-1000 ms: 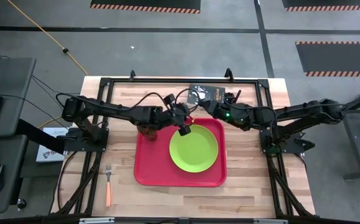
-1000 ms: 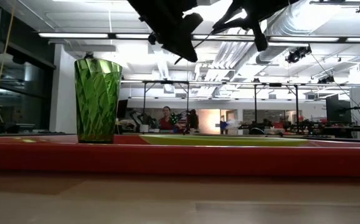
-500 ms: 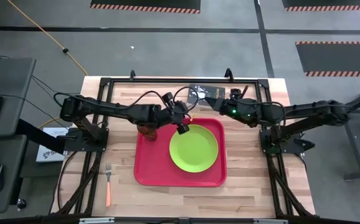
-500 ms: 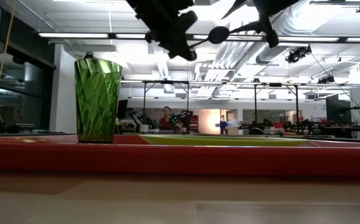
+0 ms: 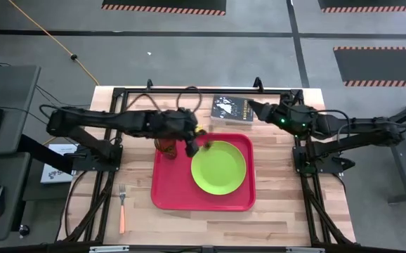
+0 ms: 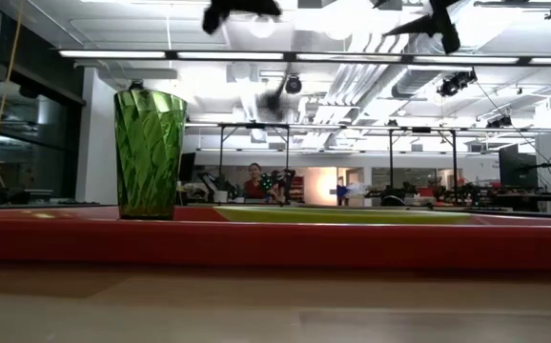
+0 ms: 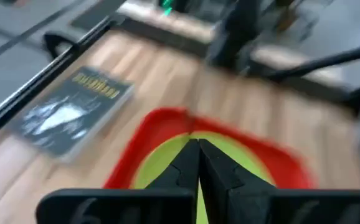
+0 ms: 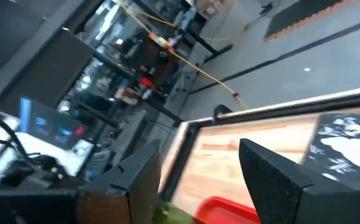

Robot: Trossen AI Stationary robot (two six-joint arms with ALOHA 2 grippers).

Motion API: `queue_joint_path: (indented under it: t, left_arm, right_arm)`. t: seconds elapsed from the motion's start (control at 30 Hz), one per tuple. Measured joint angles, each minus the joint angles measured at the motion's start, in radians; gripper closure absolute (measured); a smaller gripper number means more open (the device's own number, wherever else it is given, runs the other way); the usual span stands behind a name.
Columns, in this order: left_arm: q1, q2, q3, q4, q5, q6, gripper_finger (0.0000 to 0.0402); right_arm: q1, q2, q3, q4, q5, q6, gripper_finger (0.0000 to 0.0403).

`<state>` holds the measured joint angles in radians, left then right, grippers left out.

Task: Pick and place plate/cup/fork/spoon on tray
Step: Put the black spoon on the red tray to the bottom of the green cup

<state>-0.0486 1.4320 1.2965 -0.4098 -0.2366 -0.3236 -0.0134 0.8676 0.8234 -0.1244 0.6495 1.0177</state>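
Red tray point(image 5: 164, 197) at table centre, carrying lime-green plate point(image 5: 219, 169) on its right half and green cup point(image 6: 149, 153) upright at its far-left corner. Fork point(image 5: 121, 208) lying on bare wood well left of the tray, near the front edge. Left gripper point(image 7: 198, 163) over the tray's far edge between cup and plate, fingers pressed together, holding the spoon. Right gripper point(image 8: 198, 171) above the table's far right, beside dark book point(image 5: 230, 108), fingers spread apart, empty.

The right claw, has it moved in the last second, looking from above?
Yes. The right claw has pulled back from over the red tray's far rim, toward its own side, and now hangs by the dark book's right edge.
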Motion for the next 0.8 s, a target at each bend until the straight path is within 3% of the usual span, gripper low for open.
queue_joint_path:
  t: [0.13,0.4,0.67,0.8]
  left_arm:
    - [-0.053,-0.076,-0.034,-0.006,0.017,-0.067,0.04]
    - [-0.142,-0.157,-0.138,0.005,-0.098,-0.189,0.0401]
    - [-0.162,-0.16,-0.14,0.022,-0.114,-0.162,0.0401]
    - [-0.159,-0.16,-0.14,0.022,-0.119,-0.142,0.0401]
  right_arm:
    - [0.0,-0.014,0.0,-0.042,-0.01,0.0,0.0196]
    - [0.001,-0.007,0.0,-0.073,-0.042,0.035,0.0196]
    - [0.001,0.01,0.0,-0.081,-0.065,0.054,0.0196]
    - [0.001,0.037,0.0,-0.115,-0.179,0.064,0.0196]
